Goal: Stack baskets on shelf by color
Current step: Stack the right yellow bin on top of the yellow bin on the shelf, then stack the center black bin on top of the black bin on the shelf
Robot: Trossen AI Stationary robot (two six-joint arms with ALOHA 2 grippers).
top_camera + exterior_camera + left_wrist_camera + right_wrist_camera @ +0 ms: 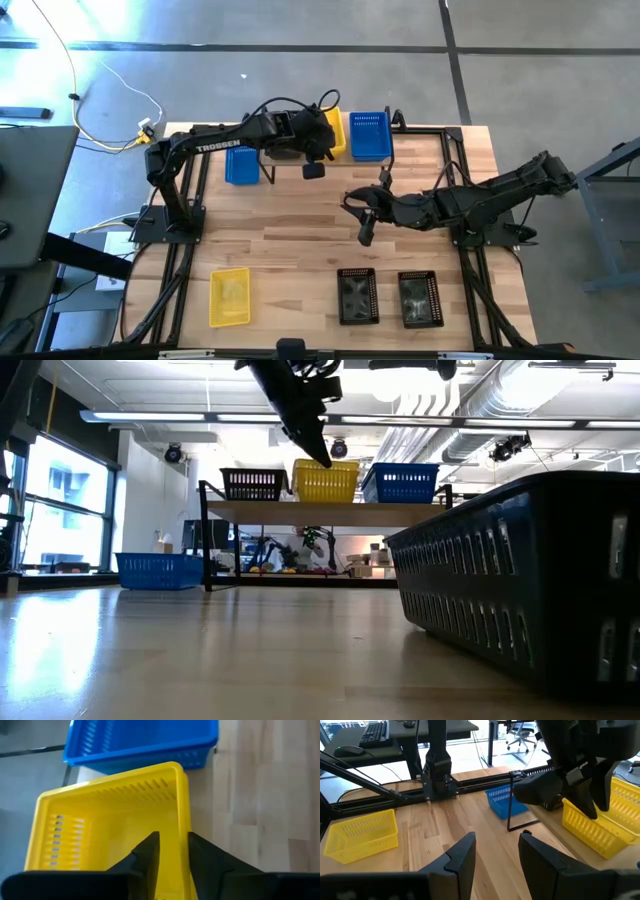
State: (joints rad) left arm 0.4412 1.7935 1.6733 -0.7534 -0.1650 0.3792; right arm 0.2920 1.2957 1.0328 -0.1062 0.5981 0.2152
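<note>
On the shelf [330, 512] stand a black basket [253, 483], a yellow basket [325, 482] and a blue basket [402, 482]. My left gripper [173, 851] reaches over the shelf from the table's left and is opening on the yellow basket [335, 130]. My right gripper [365, 232] hovers open over mid-table and holds nothing. A second blue basket [241, 165] sits on the table left of the shelf. A second yellow basket [229, 296] and two black baskets [357, 297] [420, 299] rest near the table's near edge. My left gripper straddles the yellow basket's side wall [182, 827], the one facing the table's near edge. One finger [147, 852] is inside the basket and one finger [202, 857] outside. The fingers come from above, slanting down. The basket stands level on the shelf beside the blue one.
In the low view a black basket [520, 570] fills the near right foreground. Bare tabletop [290, 220] lies between the shelf and the near row of baskets. Black frame rails run along the table's edges, and cables lie on the floor at the left.
</note>
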